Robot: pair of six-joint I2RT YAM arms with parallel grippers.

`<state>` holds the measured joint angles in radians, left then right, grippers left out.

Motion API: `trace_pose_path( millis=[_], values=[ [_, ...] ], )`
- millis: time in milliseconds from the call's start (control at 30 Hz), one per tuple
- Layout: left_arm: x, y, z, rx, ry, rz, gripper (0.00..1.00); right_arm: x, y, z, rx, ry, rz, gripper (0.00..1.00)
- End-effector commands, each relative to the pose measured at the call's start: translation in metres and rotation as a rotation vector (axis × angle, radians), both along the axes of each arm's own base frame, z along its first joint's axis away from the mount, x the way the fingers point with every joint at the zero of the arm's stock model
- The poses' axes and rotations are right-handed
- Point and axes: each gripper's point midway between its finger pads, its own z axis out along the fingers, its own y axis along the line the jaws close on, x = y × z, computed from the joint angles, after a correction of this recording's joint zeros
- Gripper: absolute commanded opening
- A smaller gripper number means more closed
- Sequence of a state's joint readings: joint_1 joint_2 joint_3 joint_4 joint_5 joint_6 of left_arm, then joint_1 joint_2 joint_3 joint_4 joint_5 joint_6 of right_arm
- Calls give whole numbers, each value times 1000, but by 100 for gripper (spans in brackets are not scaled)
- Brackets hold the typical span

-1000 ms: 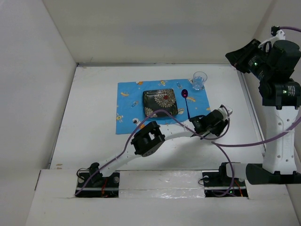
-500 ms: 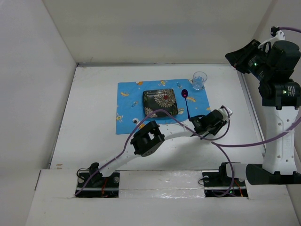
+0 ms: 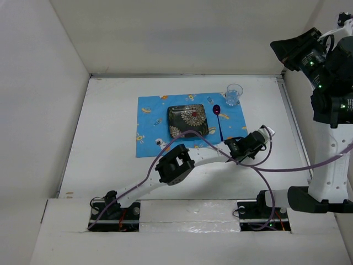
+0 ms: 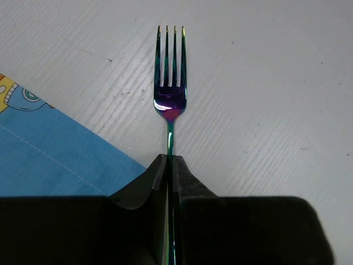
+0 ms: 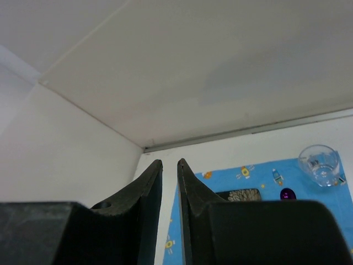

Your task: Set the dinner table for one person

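My left gripper [image 3: 265, 132] is shut on the handle of an iridescent fork [image 4: 170, 94], low over the white dinner table [image 3: 110, 154], just off the lower right corner of the blue cartoon-print cloth [image 3: 149, 118]. In the left wrist view the gripper [image 4: 170, 158] pinches the handle and the tines point away over bare table. A black flowered plate [image 3: 187, 121] sits on the cloth, a purple spoon [image 3: 219, 118] lies to its right, and a clear cup [image 3: 234, 94] stands at the cloth's far right corner. My right gripper [image 3: 284, 48] is raised high at the right, empty, jaws almost together [image 5: 170, 162].
White walls bound the table at the left, back and right. The left arm stretches diagonally from its base across the near half of the table, with purple cable looping over it. The cloth corner [image 4: 49, 160] lies just left of the fork.
My left gripper has closed on the fork. The right arm's wrist has risen and moved a little right.
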<state>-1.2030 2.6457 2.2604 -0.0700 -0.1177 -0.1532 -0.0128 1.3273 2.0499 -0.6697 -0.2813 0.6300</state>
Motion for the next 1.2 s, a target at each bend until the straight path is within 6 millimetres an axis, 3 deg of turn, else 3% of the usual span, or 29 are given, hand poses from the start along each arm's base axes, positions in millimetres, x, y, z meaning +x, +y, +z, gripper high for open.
trace_pose_path(
  millis=[0, 133, 233, 267, 333, 367, 433, 467, 500, 533, 567, 600, 633, 667, 700, 733, 767, 800, 833, 867, 900, 933, 967, 1033, 1100, 1133, 1167],
  values=[
    [-41, 23, -79, 197, 91, -43, 0, -12, 3, 38, 20, -124, 26, 23],
    [-43, 18, -55, 134, 127, -6, 0, -13, 2, 38, 20, -129, 23, 23],
    [-39, 3, 13, 9, 104, 1, 0, -17, 1, 47, 22, -154, 27, 23],
    [-38, -3, 61, -76, 90, 3, 0, -18, 2, 51, 23, -163, 37, 22],
    [-31, -3, 111, -166, 80, 16, 0, -28, 3, 70, 32, -211, 48, 21],
    [-23, 3, 160, -252, 70, 37, 0, -29, 8, 74, 36, -218, 78, 21],
    [-6, 18, 203, -325, 56, 75, 0, -34, 10, 88, 54, -257, 102, 21],
    [0, 33, 237, -376, 39, 101, 0, -39, 14, 94, 55, -276, 128, 21],
    [15, 47, 249, -394, 34, 133, 0, -42, 14, 101, 59, -304, 135, 21],
    [18, 64, 284, -449, 20, 147, 0, -43, 16, 104, 73, -309, 150, 21],
    [30, 89, 281, -451, 56, 189, 0, -47, 20, 107, 80, -330, 181, 21],
    [30, 89, 281, -451, 57, 189, 0, -47, 20, 107, 81, -330, 181, 21],
    [45, 115, 309, -504, 45, 223, 0, -46, 21, 106, 88, -327, 190, 21],
    [50, 131, 289, -470, 72, 249, 0, -45, 23, 104, 91, -327, 199, 22],
    [59, 148, 285, -462, 78, 288, 0, -39, 23, 97, 97, -317, 202, 22],
    [75, 182, 303, -489, 49, 348, 0, -35, 23, 92, 105, -306, 208, 22],
    [84, 206, 269, -420, 64, 411, 0, -31, 24, 86, 106, -293, 213, 22],
    [91, 227, 257, -390, 65, 449, 0, -22, 24, 73, 113, -266, 217, 22],
    [94, 255, 264, -387, 47, 486, 0, -17, 24, 65, 116, -248, 220, 22],
    [113, 297, 233, -324, 65, 578, 0, -13, 24, 57, 117, -233, 220, 22],
    [118, 320, 222, -301, 76, 612, 0, -1, 27, 36, 122, -186, 227, 22],
    [121, 344, 229, -307, 54, 634, 0, 2, 26, 27, 114, -172, 224, 22],
    [129, 379, 204, -261, 76, 701, 0, 4, 35, 17, 112, -151, 242, 21],
    [130, 409, 196, -235, 74, 743, 0, 13, 41, -18, 80, -84, 241, 21],
    [129, 437, 172, -178, 88, 783, 0, 17, 53, -47, 60, -19, 247, 21],
    [130, 444, 168, -172, 82, 792, 0, 22, 58, -74, 34, 32, 250, 21],
    [126, 450, 152, -145, 100, 793, 0, 19, 61, -83, 23, 46, 243, 21]
  ],
)
